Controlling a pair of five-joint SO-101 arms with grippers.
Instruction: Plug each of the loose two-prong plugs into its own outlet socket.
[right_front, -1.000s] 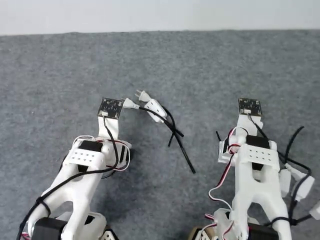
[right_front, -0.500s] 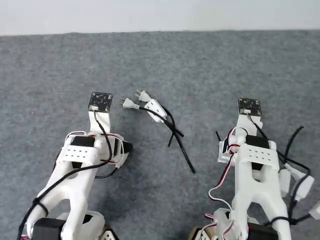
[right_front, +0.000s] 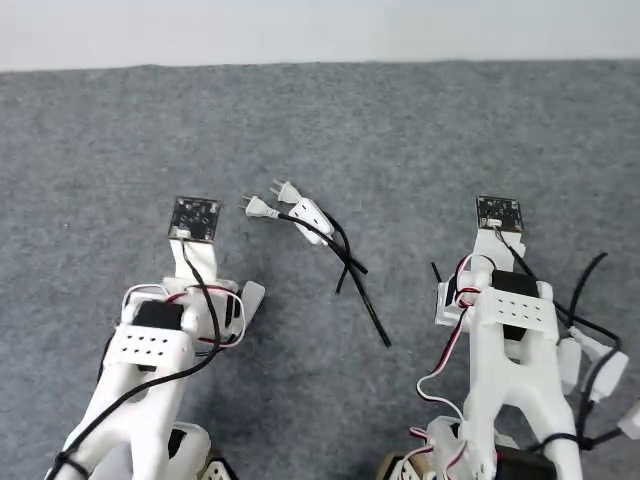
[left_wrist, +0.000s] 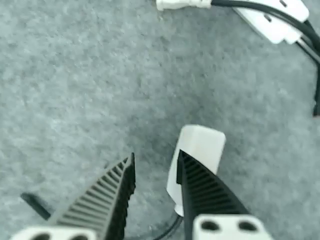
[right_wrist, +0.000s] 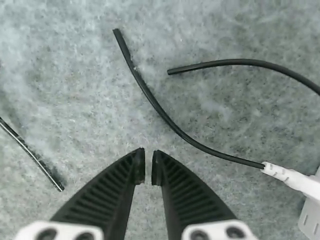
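Though the grey mat (right_front: 450, 130) takes up most of the table, the job sits mid-table. A white socket block (right_front: 312, 220) lies there with one plug (right_front: 258, 207) and a second plug (right_front: 287, 190) just beside it, unplugged, and black cords (right_front: 360, 290) trail toward the arms. These look like light, hard plastic that will likely skid, with springy cords tugging back. I'd pinch a plug across its body, behind the prongs. The left gripper (left_wrist: 156, 157) has its jaws mostly closed and empty. A white piece (left_wrist: 200, 145) touches one finger, and I can't tell what it is. The right gripper (right_wrist: 148, 152) has its jaws almost together on nothing. The socket slots are too small to make out.
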